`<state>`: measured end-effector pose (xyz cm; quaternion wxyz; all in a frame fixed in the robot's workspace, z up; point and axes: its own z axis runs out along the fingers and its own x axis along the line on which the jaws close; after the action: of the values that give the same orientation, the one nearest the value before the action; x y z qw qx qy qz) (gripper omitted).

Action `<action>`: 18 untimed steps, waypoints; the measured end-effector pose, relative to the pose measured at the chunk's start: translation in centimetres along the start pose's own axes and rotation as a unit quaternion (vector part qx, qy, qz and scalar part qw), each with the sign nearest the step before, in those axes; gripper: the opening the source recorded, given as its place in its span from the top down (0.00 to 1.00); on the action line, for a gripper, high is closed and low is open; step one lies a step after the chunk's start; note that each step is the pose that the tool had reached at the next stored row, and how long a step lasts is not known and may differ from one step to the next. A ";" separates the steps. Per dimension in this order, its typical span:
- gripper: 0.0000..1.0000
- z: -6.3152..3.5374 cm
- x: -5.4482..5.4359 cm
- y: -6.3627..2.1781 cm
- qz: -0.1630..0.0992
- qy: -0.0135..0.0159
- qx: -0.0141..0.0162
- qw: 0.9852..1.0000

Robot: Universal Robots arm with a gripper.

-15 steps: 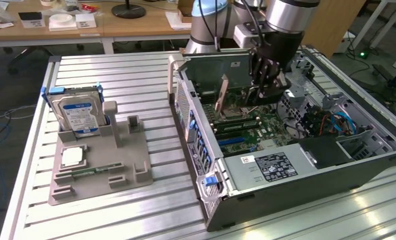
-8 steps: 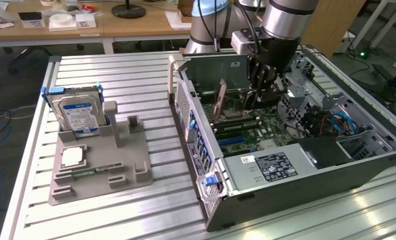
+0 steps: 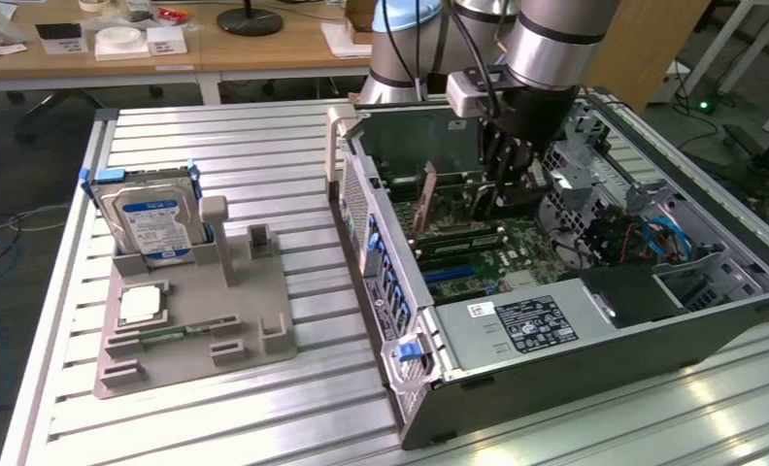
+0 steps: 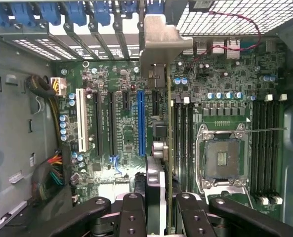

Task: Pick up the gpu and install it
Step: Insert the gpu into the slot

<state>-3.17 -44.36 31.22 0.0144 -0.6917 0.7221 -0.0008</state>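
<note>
"What's the big thing on that slatted table?"

"An open computer case, lying on its side. The arm reaches down into it."

"And the gpu?"

"Inside the case, standing on edge over the motherboard, just beside the long blue slot. Whether it's seated, I can't tell."

"And the gripper?"

"It has the gpu. Its fingers are clamped on it, one on each side."

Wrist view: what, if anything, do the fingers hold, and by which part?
The gpu, seen edge-on: the fingers clamp its two flat faces at the end away from its metal bracket.
</note>
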 end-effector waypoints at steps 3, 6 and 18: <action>0.72 0.23 0.1 0.13 0.000 0.000 0.000 1.000; 0.72 0.70 0.2 0.43 0.000 0.000 0.000 1.000; 0.72 2.13 0.7 1.01 0.000 0.001 0.000 1.000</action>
<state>-4.17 -45.01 29.06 0.0140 -0.6916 0.7221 -0.0012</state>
